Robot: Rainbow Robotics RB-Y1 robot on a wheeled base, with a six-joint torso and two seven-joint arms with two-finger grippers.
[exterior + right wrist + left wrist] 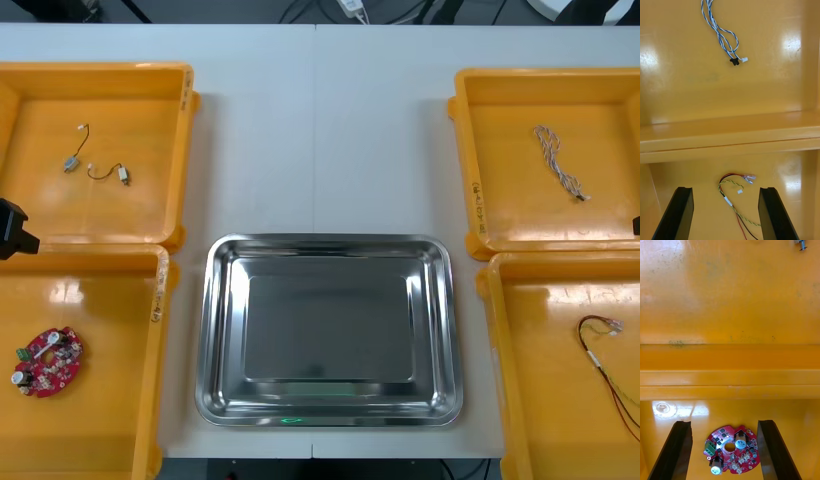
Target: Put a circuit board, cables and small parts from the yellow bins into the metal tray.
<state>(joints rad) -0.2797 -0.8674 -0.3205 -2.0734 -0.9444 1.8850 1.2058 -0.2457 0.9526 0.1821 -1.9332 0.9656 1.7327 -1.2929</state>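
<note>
Bright light shines from above. White glare spots sit on the yellow bins [792, 43], and the metal tray [222, 330] gleams. Soft shadows lie beside the bins on the table [320, 130].

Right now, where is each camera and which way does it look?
Front view: above the arms, looking down at the shiny metal tray; left arm at the side.
Right wrist camera: faces the red and yellow cable between right gripper's open fingers.
Left wrist camera: faces the round red circuit board between left gripper's open fingers.
Front and left wrist views share that board.
</note>
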